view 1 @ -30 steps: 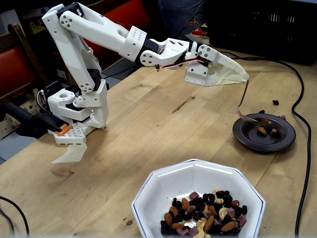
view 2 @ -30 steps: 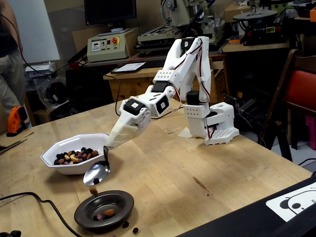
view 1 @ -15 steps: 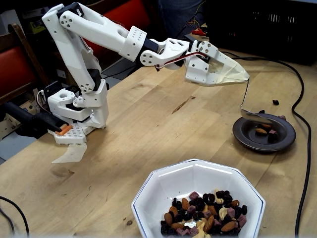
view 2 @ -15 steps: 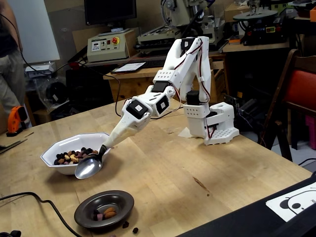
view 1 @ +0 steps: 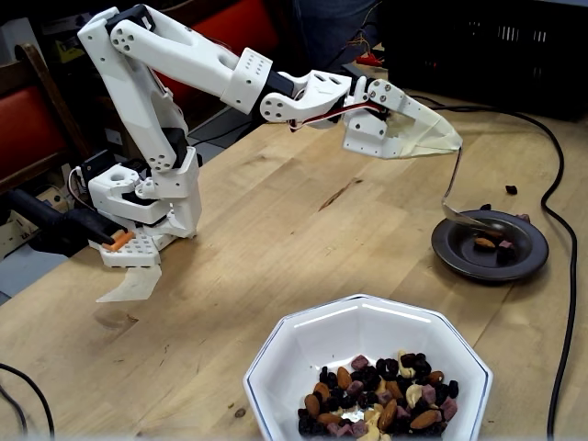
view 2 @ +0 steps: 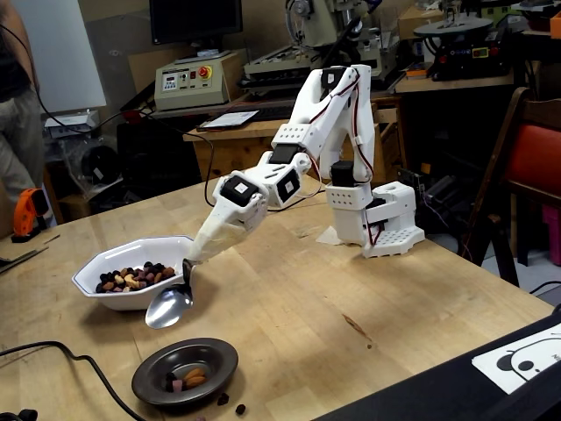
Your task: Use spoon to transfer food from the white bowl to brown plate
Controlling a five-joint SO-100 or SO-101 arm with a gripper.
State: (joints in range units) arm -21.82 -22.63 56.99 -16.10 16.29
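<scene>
Half a second earlier the shiny silver metal spoon (view 2: pixel 169 307) lay further toward the large white octagonal ceramic bowl with its thin dark rim line (view 2: pixel 96 288), its oval part overlapping the bowl's near wall in one fixed view; now it has swung back toward the small round dark brown glossy plate (view 2: pixel 219 368) and hangs above the wood between the two dishes. In the other fixed view the spoon (view 1: pixel 473 219) sits a little lower than it did, its oval part over the plate's (view 1: pixel 448 250) far-left rim.

The whitish cone-shaped gripper (view 2: pixel 195 258) encloses the top of the spoon's thin handle — the fingers are wrapped, so whether they clench cannot be told, though the spoon is carried in the tip (view 1: pixel 452 145).

Only the view from beside the plate shows the spoon's hollow inner face and the gap between it and the plate; it also shows two dark bits on the table (view 2: pixel 230 403) by the plate's rim. The view from behind the bowl shows the handle's curve and another dark bit (view 1: pixel 511 190) on the wood beyond the plate.

The white bowl (view 1: pixel 276 360) holds the mixed food (view 1: pixel 378 393) — brown almonds, pale cashews, dark raisins, purplish-pink pieces. The plate's sunken centre holds two almonds and a few fruit bits (view 2: pixel 189 380).
</scene>
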